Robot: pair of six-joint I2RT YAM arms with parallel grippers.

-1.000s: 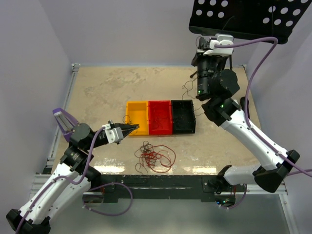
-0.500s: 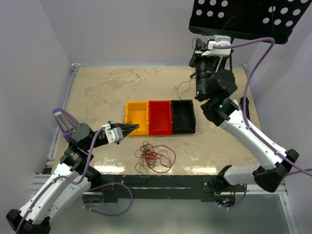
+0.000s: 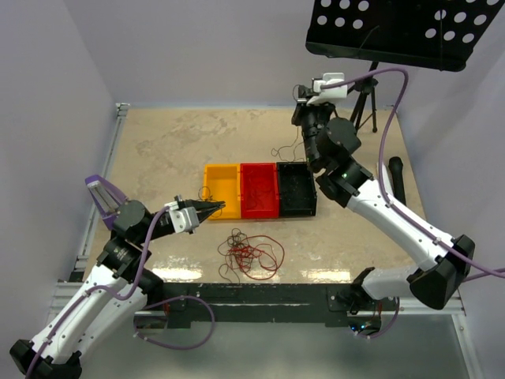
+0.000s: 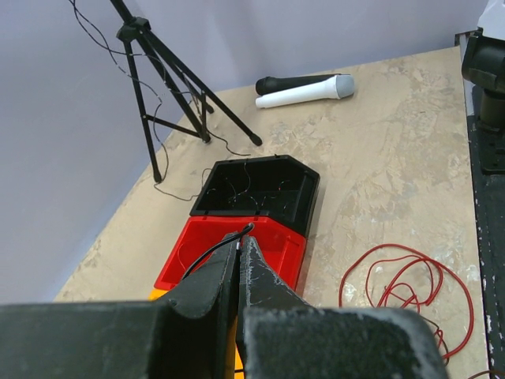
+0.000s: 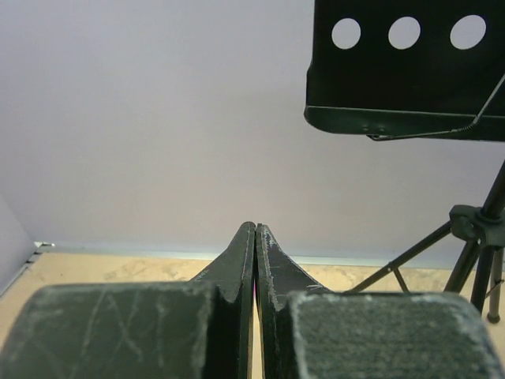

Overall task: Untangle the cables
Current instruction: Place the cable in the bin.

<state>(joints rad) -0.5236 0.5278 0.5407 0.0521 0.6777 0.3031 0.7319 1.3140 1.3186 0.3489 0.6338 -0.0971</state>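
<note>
Two end effectors, both closed: left end effector (image 4: 239, 241) pinches a dark strand (image 4: 207, 255) beside the bins (image 3: 259, 212). Right end effector (image 5: 256, 233) hangs raised behind them. Cables (image 3: 248, 254) lie before the bins.

The left gripper (image 4: 241, 237) fills the bottom of the view. Its two dark fingers are pressed together with no gap, tips pointing to twelve o'clock. A dark wire (image 4: 207, 258) is nipped at the tips and bows away toward eight o'clock. Just beyond the tips lies a red bin (image 4: 280, 245), and touching it at twelve o'clock is a black bin (image 4: 309, 199) with a few thin strands inside. A sliver of yellow bin (image 4: 158, 294) peeks out at eight o'clock. Red wires (image 4: 402, 280) loop loosely on the tan table (image 4: 379, 158) at four o'clock from the tips. At eleven o'clock stands a black tripod (image 4: 162, 59) with a thin cord trailing from it. At one o'clock a black and a white microphone (image 4: 308, 85) lie flat near the wall.
</note>
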